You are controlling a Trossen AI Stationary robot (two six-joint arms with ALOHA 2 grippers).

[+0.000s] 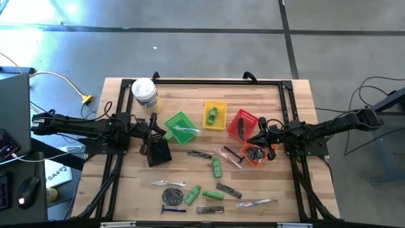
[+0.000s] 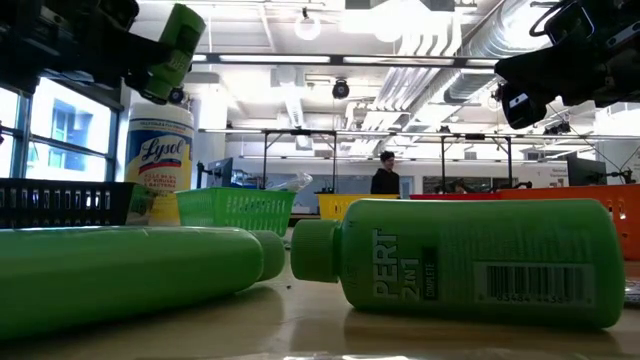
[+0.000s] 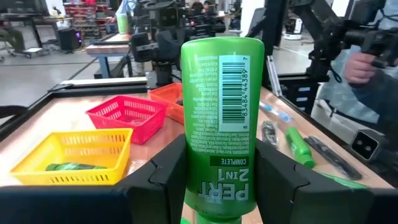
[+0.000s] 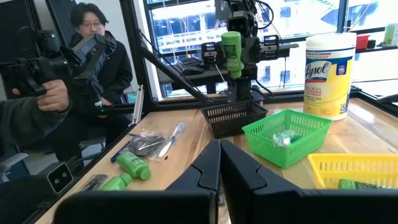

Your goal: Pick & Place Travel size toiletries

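Left hand (image 3: 217,186): closed partway on a green bottle (image 3: 221,118), raised clear of the desk (image 1: 288,126) at the left-centre of the overhead frame, over the black basket (image 1: 158,154) and beside the green basket (image 1: 180,126).
Bottle: cap-down between the fingers (image 3: 168,180), which pinch its body near the cap with the barcode facing the wrist camera.
Right hand (image 1: 258,140): shut and empty, right of centre in the overhead frame by the red basket (image 1: 243,123) and orange basket (image 1: 255,155).
Still on the desk: more green bottles (image 1: 216,166), slim dark sticks (image 1: 229,190), wrapped pieces (image 1: 168,183), a grey disc (image 1: 172,196) and a razor (image 1: 172,209), strewn across the lower middle of the overhead frame.
Already sorted: one green item lies in the yellow basket (image 1: 215,115).
Handling: the bottle looks light, rigid and smooth; a grip across the flat sides of its body seems surest, since the rounded edges may slip.
Background: a wipes tub (image 1: 145,94) stands at the upper left of the desk; a person (image 4: 87,68) sits beyond the desk edge.
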